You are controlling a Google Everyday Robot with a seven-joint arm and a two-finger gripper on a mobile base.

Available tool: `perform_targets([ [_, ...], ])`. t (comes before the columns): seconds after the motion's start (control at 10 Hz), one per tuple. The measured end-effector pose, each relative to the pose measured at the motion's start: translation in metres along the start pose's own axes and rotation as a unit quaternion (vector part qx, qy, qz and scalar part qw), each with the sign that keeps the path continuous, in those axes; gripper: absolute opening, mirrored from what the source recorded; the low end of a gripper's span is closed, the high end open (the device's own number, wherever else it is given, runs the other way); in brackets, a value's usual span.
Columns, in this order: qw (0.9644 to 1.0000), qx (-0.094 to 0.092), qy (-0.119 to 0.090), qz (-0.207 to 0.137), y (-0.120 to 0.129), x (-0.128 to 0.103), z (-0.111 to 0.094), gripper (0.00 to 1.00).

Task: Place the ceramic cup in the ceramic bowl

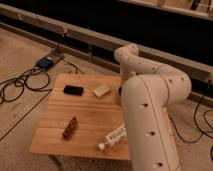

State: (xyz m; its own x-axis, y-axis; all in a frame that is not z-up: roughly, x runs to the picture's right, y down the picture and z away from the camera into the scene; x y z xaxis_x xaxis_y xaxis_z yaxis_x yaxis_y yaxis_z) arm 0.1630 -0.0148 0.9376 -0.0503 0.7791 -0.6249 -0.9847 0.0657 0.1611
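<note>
Your white arm (pixel 150 105) rose from the lower right, bent back over the wooden table (pixel 85 120) and hid its own gripper near the far right edge. A dark sliver there (pixel 120 91) may have been the bowl. The cup stayed hidden. The grip's state could not be told.

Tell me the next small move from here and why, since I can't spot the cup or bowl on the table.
Probably pull the arm back or up a little to reopen the view. It covers the right side of the wooden table; gripper, cup and bowl are all out of sight. Only the black flat object, pale block, brown item and bottle show.
</note>
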Motion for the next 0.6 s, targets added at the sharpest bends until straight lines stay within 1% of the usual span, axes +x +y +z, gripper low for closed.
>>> perform_targets([
  [0.1, 1.0, 0.002, -0.002, -0.002, -0.001, 0.001, -0.005, 0.8],
  [0.4, 0.9997, 0.012, -0.016, -0.009, -0.005, 0.004, -0.033, 0.8],
  [0.5, 0.9996, 0.014, -0.023, -0.013, -0.004, 0.007, -0.047, 0.8],
  [0.6, 0.9994, 0.013, -0.028, -0.013, -0.003, 0.008, -0.056, 0.8],
])
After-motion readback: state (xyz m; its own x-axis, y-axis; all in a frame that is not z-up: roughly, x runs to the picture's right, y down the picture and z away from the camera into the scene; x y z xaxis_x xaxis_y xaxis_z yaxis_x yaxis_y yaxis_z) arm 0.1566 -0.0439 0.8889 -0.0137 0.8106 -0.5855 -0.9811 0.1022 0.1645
